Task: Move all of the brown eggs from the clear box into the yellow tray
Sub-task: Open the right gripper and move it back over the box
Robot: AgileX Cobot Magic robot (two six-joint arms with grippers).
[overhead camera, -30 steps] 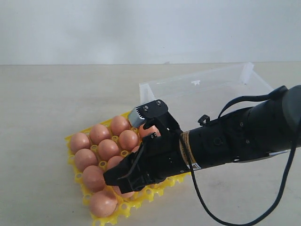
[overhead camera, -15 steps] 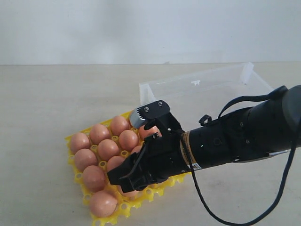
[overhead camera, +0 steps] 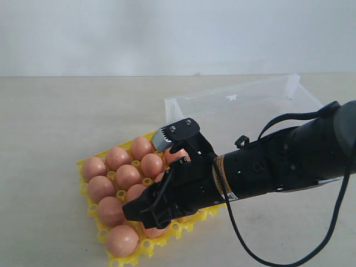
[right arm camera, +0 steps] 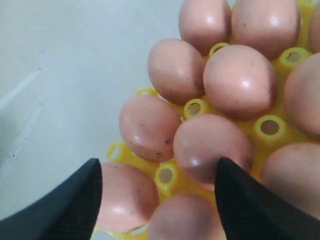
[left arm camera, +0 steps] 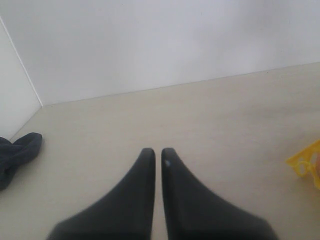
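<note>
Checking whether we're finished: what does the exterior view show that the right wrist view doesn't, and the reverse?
Only the exterior view: the clear box behind the yellow tray, with no eggs in the part the arm leaves uncovered, and the front part of the right arm reaching over the tray.
Only the right wrist view: the two fingers spread wide apart with nothing clamped between them.
Both: the tray packed with brown eggs, and the right gripper low over them.
</note>
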